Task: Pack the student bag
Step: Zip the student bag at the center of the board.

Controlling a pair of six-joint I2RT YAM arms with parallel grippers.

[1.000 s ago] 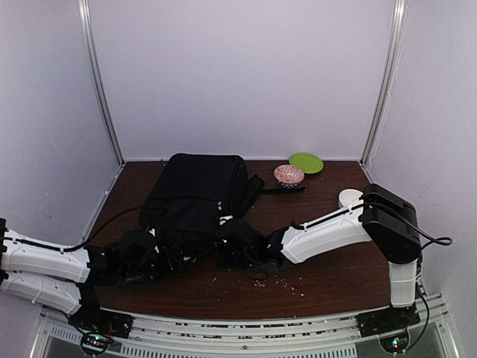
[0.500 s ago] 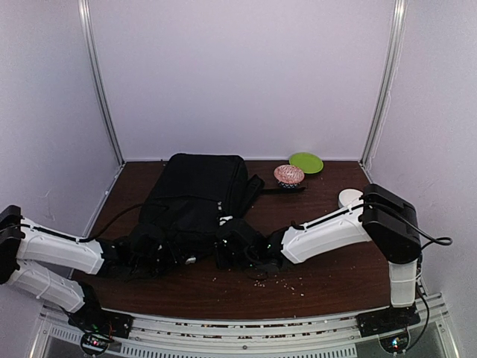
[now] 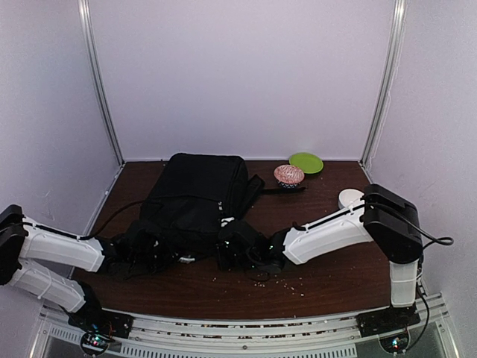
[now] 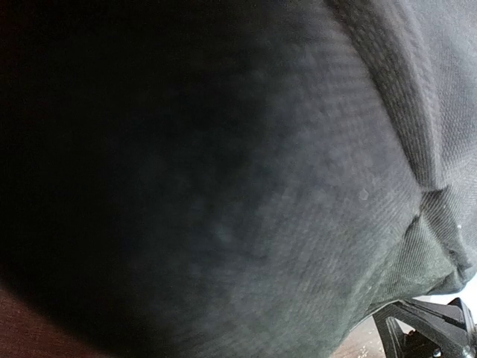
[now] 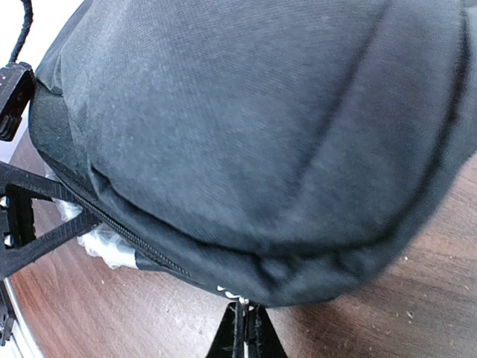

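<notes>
The student bag (image 3: 197,190) is a large black fabric pack lying on the brown table (image 3: 328,261). Both grippers are at its near edge. My left gripper (image 3: 159,250) is pressed into the fabric. Black cloth (image 4: 283,186) fills the left wrist view and hides its fingers. My right gripper (image 5: 244,332) is shut, its fingertips pinching a small silvery zipper pull (image 5: 237,297) at the bag's lower seam (image 3: 227,250). A zipper line (image 5: 112,224) runs left from there. Something white and crinkly (image 5: 104,245) shows under it.
A green plate (image 3: 306,162) and a pink patterned bowl (image 3: 289,174) stand at the back right, and a white round object (image 3: 349,198) lies behind the right arm. Crumbs (image 3: 279,282) lie on the table near the front. Enclosure walls close in on three sides.
My left arm has reached forward and to the right, bringing its gripper up against the bag's near left edge. The right arm and the bag have barely moved.
</notes>
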